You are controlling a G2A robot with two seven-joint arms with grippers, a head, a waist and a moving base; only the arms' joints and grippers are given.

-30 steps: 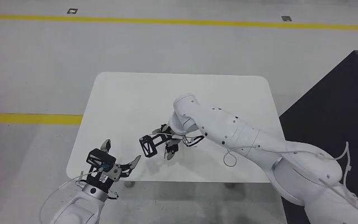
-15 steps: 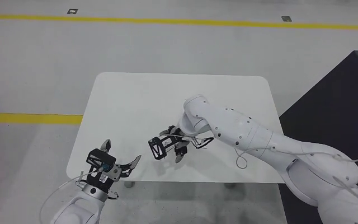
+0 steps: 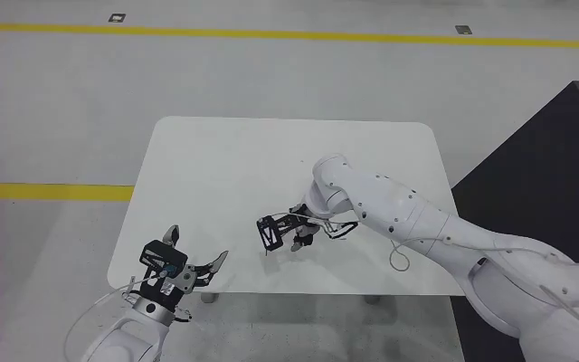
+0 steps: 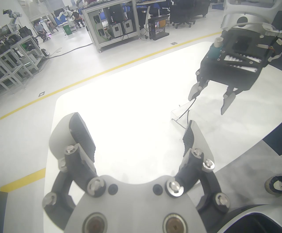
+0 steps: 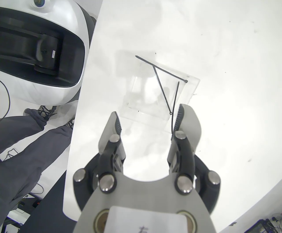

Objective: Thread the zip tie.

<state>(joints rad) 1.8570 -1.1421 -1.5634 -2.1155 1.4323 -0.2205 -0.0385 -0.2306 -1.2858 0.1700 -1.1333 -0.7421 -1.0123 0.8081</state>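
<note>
floor (image 3: 271, 81): pale grey | yellow lines (image 3: 271, 35) | white table (image 3: 226, 163) | equipment racks (image 4: 110, 19) behind

Robotics lab, wheeled equipment racks (image 4: 110, 21), office chairs (image 4: 182, 11), yellow floor lines (image 3: 271, 34)

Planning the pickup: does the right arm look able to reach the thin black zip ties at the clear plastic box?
Probably yes: the right gripper hangs open right above the thin black zip ties, nothing in between.
</note>
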